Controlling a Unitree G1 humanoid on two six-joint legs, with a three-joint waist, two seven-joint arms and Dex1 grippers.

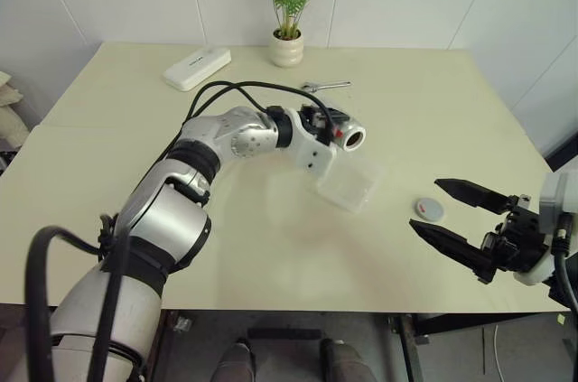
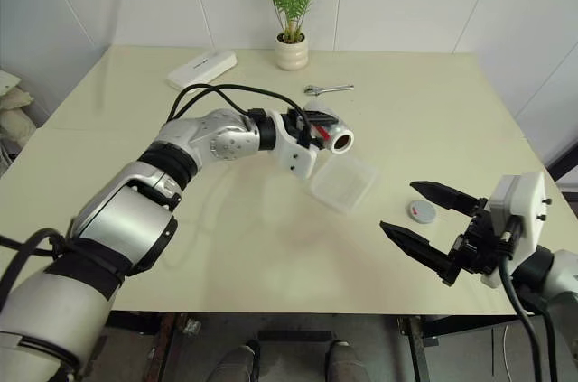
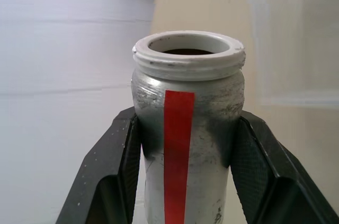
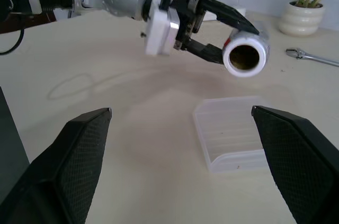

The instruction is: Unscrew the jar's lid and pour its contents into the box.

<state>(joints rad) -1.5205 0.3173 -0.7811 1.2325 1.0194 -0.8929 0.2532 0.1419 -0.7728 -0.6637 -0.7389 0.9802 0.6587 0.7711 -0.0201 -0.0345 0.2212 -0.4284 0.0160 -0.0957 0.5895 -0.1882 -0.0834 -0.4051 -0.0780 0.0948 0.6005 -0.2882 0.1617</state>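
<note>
We see bright, even light, soft shadows on the worktop point(image 1: 271, 246), and sharp pictures without glare.

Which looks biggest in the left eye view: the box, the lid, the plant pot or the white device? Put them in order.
1. Box
2. White device, close behind; it sits farther back, so this order is unsure
3. Plant pot
4. Lid
</note>
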